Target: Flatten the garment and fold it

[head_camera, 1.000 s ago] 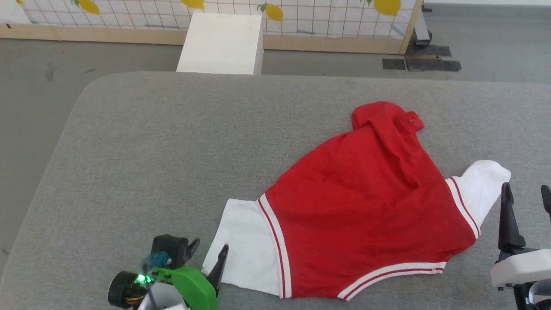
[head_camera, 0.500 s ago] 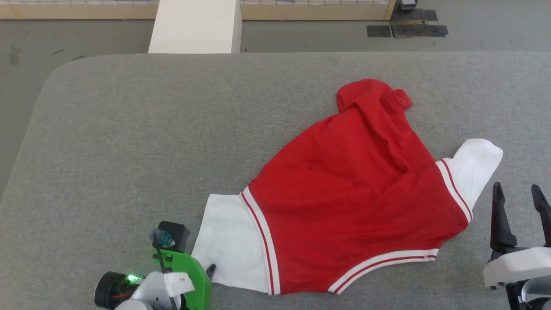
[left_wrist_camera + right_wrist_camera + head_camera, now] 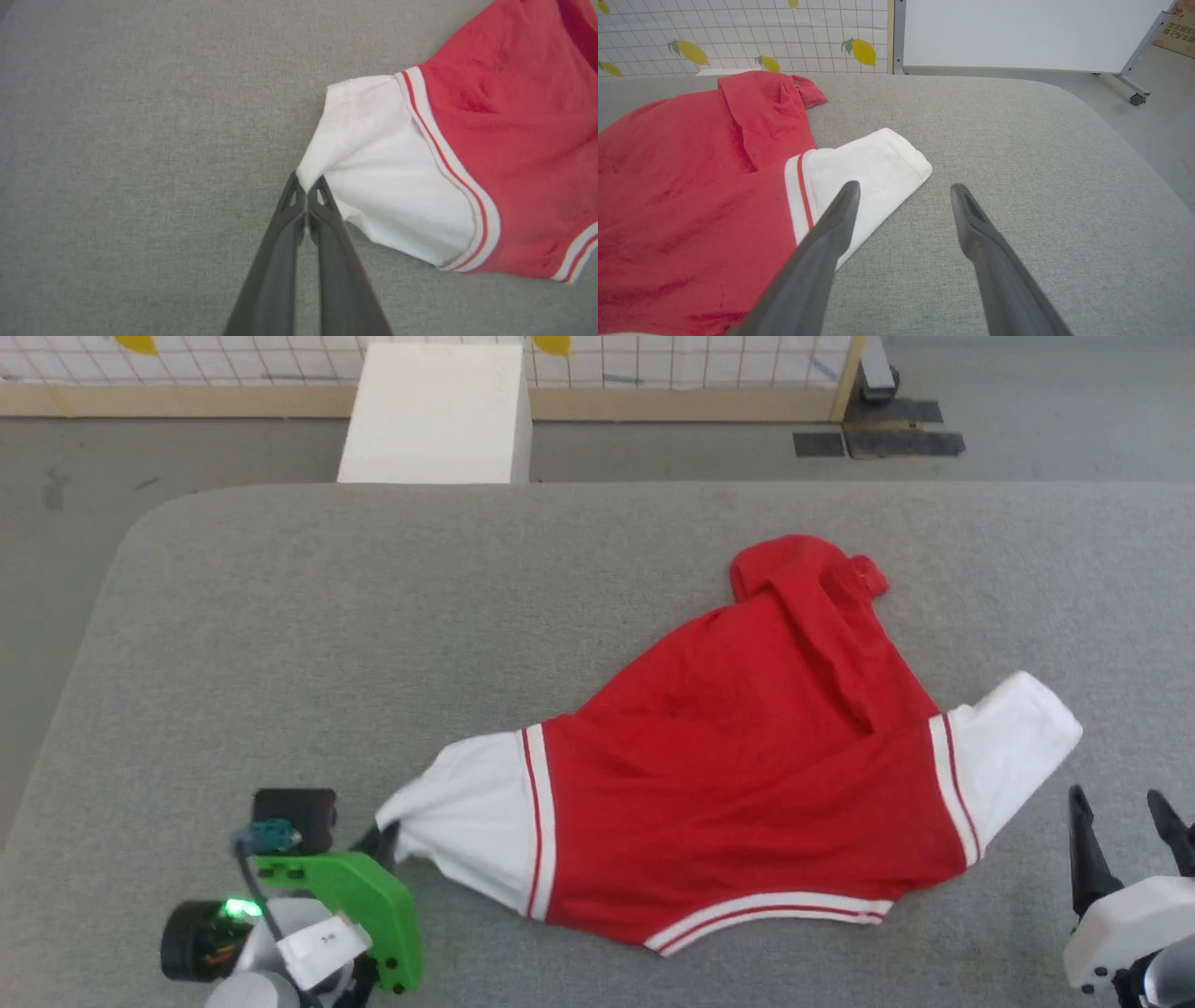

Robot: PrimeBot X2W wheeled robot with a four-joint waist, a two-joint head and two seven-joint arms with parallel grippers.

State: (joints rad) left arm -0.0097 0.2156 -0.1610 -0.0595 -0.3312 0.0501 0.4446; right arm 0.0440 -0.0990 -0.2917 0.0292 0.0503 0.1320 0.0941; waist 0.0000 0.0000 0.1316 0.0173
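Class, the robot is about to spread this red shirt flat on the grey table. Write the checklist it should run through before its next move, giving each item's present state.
1. The left gripper is shut on the corner of the left-hand sleeve: ok.
2. The right gripper is open and ready: ok.
3. The right gripper holds the right-hand sleeve: not ok; that sleeve lies free on the table.
4. The shirt lies flat: not ok; its far end is bunched and folded over.
5. The shirt is wholly on the table: ok.
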